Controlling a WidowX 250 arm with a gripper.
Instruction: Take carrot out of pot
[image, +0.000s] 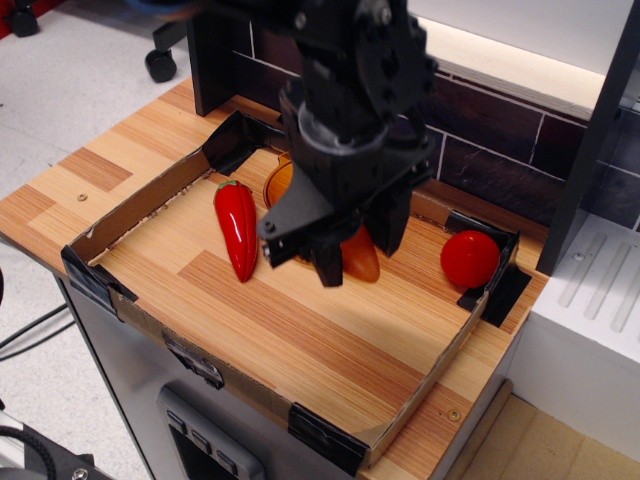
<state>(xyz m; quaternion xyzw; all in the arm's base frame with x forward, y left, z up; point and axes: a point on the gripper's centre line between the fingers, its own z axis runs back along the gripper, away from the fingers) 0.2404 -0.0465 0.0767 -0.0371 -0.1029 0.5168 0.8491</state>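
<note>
My black gripper (356, 256) is shut on the small orange carrot (362, 258) and holds it in the air, in front of and to the right of the pot. The amber transparent pot (278, 180) stands at the back of the tray, and only a sliver of its left rim shows behind the gripper body. I cannot see inside the pot. The carrot hangs over the wooden tray floor, between the pot and the tomato.
A long glossy red pepper (237, 228) lies left of the gripper. A round red tomato (469, 259) sits in the right corner. Low cardboard walls (130, 215) with black taped corners ring the wooden tray. A dark tiled wall (490, 160) stands behind.
</note>
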